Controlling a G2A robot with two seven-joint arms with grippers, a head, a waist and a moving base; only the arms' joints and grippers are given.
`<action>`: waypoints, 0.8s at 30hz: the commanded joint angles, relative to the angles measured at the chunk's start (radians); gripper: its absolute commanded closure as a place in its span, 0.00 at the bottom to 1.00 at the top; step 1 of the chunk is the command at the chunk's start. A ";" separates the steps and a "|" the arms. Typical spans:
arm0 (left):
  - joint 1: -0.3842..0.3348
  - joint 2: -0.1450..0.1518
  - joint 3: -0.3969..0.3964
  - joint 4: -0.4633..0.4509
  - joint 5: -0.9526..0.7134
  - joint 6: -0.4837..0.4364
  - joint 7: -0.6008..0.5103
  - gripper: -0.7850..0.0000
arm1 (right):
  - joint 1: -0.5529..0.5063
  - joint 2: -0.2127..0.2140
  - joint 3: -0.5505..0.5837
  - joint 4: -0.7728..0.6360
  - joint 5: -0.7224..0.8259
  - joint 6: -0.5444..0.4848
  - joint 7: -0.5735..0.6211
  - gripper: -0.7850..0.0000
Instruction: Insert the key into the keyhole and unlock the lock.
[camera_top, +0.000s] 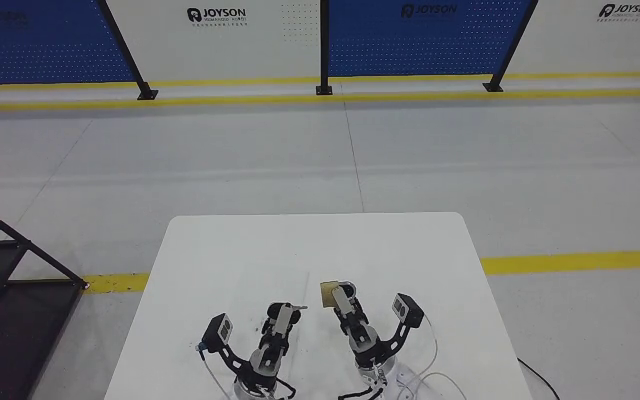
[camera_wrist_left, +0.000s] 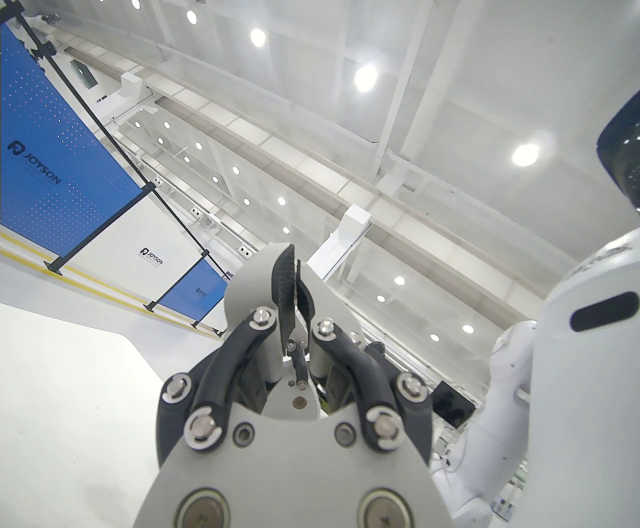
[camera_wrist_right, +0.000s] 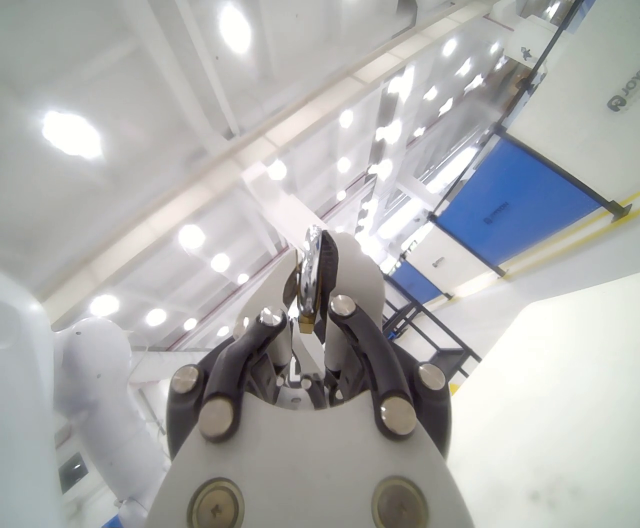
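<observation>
Logo with wordmark printed on white barrier panels (camera_top: 250, 40) and blue panels (camera_top: 420, 45).

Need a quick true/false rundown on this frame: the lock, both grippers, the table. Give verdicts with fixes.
1. The right gripper is shut on the padlock. True.
2. The padlock lies flat on the table. False: it is held up off the surface in the right gripper.
3. The left gripper is wide open. False: its pads are closed together, and what they pinch, if anything, cannot be made out.
4. In the top view both grippers are over the near part of the white table, side by side and apart. True.
5. The padlock is black plastic. False: it has a brass body and a silver shackle.
</observation>
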 joint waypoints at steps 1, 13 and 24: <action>-0.013 -0.006 0.010 0.014 0.009 0.011 0.014 1.00 | -0.001 -0.002 0.002 0.002 -0.002 -0.002 0.005 1.00; -0.043 -0.027 0.038 0.055 0.044 0.033 0.071 1.00 | -0.014 -0.013 0.009 -0.001 -0.021 -0.001 0.032 1.00; -0.049 -0.037 0.043 0.067 0.052 0.040 0.081 1.00 | -0.022 -0.024 0.011 0.002 -0.039 0.001 0.043 1.00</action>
